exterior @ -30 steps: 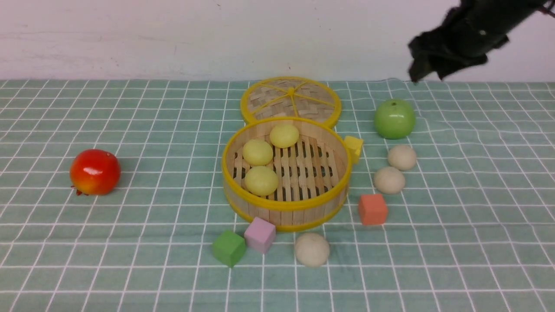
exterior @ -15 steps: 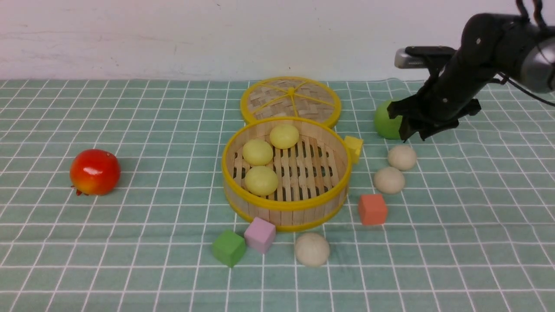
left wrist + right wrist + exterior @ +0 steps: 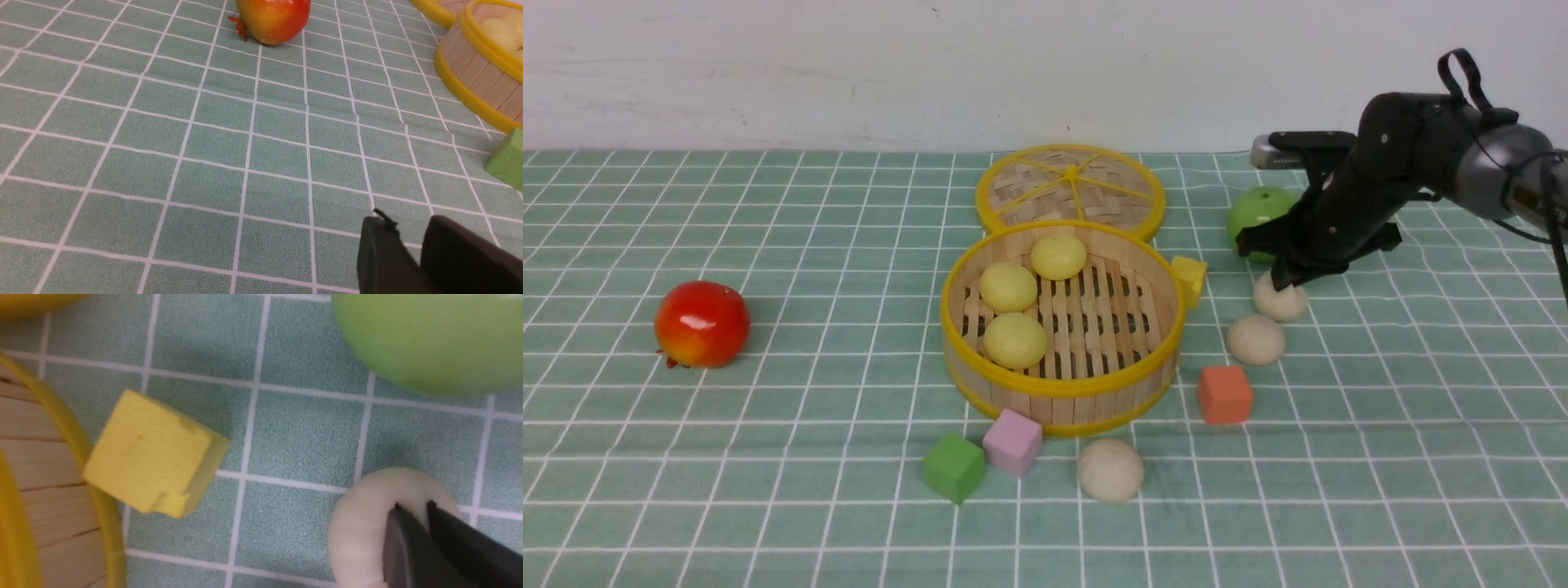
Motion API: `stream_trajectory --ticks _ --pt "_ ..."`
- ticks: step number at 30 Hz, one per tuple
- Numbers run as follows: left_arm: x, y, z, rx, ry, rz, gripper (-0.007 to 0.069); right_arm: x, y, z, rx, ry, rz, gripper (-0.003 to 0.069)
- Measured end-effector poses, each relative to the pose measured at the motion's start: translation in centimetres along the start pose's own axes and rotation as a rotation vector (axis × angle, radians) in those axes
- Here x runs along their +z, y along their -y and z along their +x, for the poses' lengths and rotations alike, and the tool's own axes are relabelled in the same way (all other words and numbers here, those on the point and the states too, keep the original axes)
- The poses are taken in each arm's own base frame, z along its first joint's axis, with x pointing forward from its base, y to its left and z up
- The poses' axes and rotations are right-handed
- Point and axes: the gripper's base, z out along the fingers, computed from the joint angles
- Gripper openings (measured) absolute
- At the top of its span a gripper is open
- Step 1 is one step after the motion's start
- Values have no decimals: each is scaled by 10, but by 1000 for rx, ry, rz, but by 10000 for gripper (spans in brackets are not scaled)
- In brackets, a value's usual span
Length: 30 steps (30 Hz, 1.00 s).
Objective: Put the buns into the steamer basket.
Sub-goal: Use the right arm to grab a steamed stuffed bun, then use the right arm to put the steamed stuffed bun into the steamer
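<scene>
Three pale yellow buns (image 3: 1008,287) lie in the left half of the steamer basket (image 3: 1094,406). On the table (image 3: 768,457) sit three off-white ones: the front bun (image 3: 1110,469) before the basket, the middle bun (image 3: 1256,339) to its right, and the far bun (image 3: 1284,304) just beyond, under the right claw (image 3: 1286,282), which is clenched, tips pressing its top. The left claw (image 3: 408,222) hangs slightly parted, grasping nothing.
</scene>
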Motion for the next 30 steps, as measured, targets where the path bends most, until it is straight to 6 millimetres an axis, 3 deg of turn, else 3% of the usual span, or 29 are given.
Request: stream_trajectory --ticks 5,6,7,8,10,12,15,18,25,30 --pt "0 0 0 0 0 0 158 -28 -6 -9 -1 26 -22 6" --pt "0 0 0 0 0 0 160 -48 -14 -16 -10 63 -59 6" --pt "0 0 0 0 0 0 160 -51 -15 -17 -13 69 -63 6" --pt "0 0 0 0 0 0 162 -71 -28 -23 -39 112 -120 6" --pt "0 0 0 0 0 0 164 -83 -42 -26 -70 145 -174 6" --pt "0 0 0 0 0 0 164 -89 -68 -26 -132 179 -268 6" --pt "0 0 0 0 0 0 164 -77 -93 -20 -187 176 -339 6" --pt "0 0 0 0 0 0 164 -51 -114 -12 -230 170 -370 6" --pt "0 0 0 0 0 0 165 -2 -116 -1 -224 148 -344 10" --pt "0 0 0 0 0 0 165 5 -115 0 -220 143 -340 47"
